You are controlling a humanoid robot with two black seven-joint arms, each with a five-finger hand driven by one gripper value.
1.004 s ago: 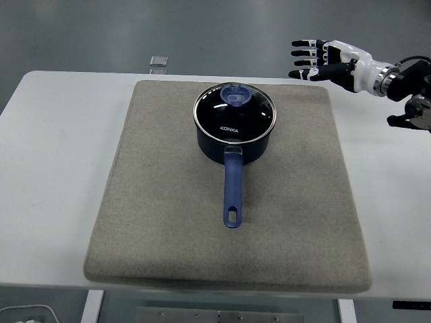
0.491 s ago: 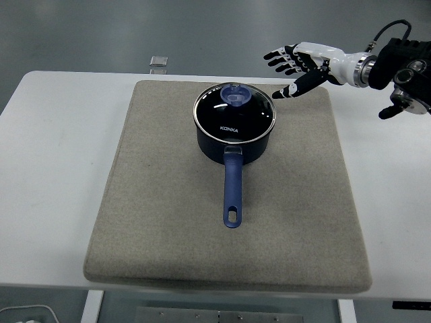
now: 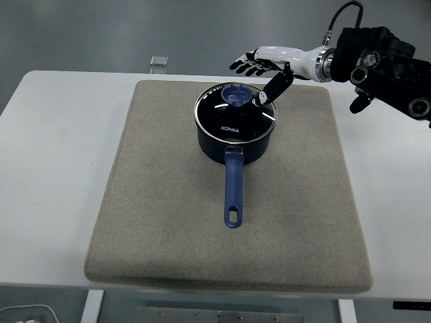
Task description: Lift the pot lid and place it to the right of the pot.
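A dark blue saucepan (image 3: 235,138) stands on a grey mat (image 3: 168,222), its long blue handle (image 3: 232,192) pointing toward the near edge. A glass lid (image 3: 236,111) with a translucent blue knob (image 3: 235,94) sits closed on the pot. My right hand (image 3: 259,74) reaches in from the right, hovering just above and to the right of the knob. Its fingers are spread, thumb (image 3: 273,87) hanging down over the lid's right rim, and it holds nothing. The left arm is out of view.
The mat covers most of the white table (image 3: 47,168). A small clear object (image 3: 159,62) lies at the table's far edge, left of the pot. Bare mat stretches to the right of the pot (image 3: 310,155).
My right hand has moved left from beyond the mat's far right corner to just over the lid's right side. Pot and lid have not moved.
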